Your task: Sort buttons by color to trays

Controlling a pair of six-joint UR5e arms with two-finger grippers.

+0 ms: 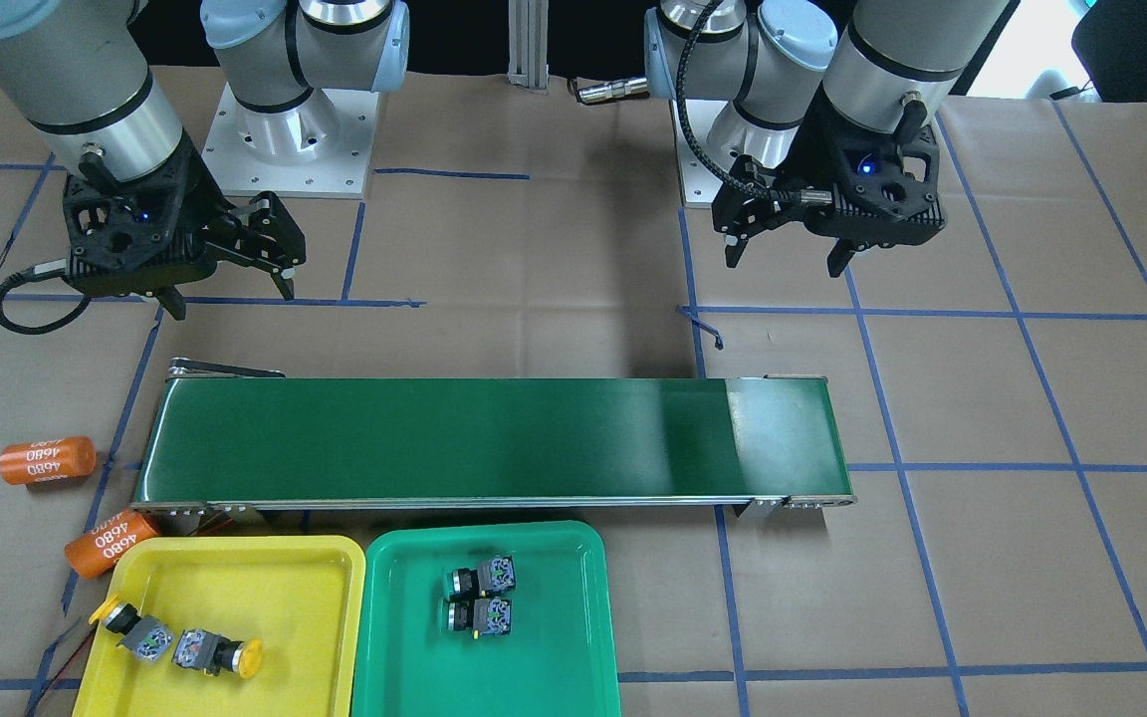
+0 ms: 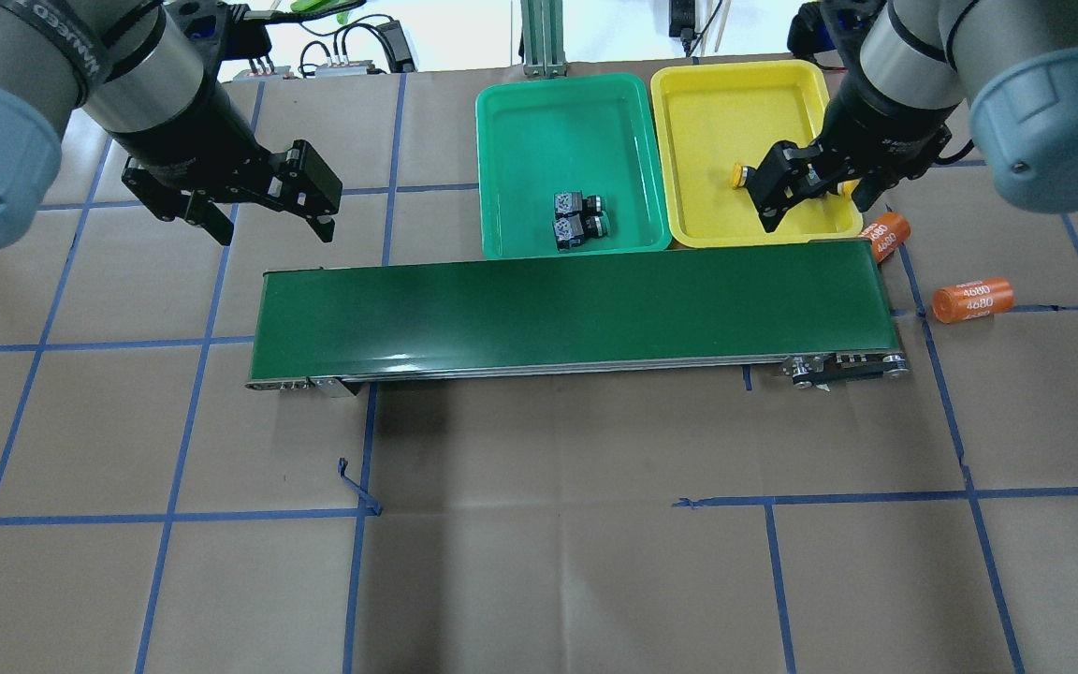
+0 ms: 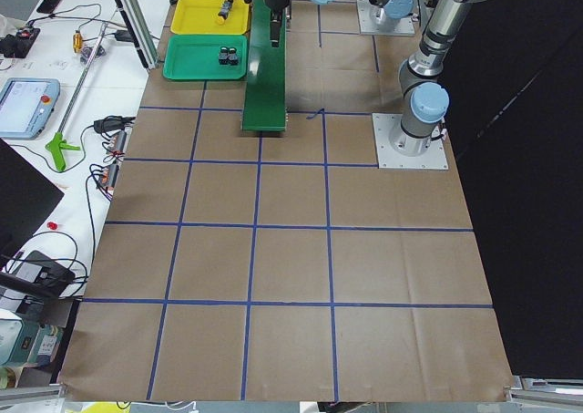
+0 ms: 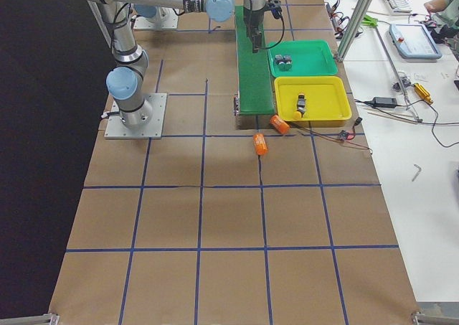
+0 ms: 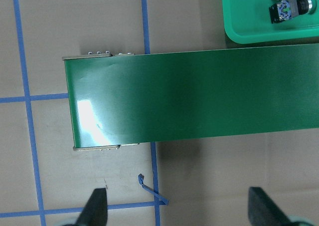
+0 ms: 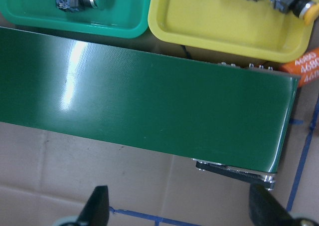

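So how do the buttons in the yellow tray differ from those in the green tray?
The yellow-capped buttons lie in the yellow tray; the green-capped buttons lie in the green tray. The yellow-capped buttons lie in a line, caps pointing apart; the green-capped buttons lie side by side, caps pointing the same way. All four lie on their sides, with black bodies and grey blocks.

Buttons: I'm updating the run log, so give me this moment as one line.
green tray: two green buttons | yellow tray: two yellow buttons | left gripper: open, empty | right gripper: open, empty
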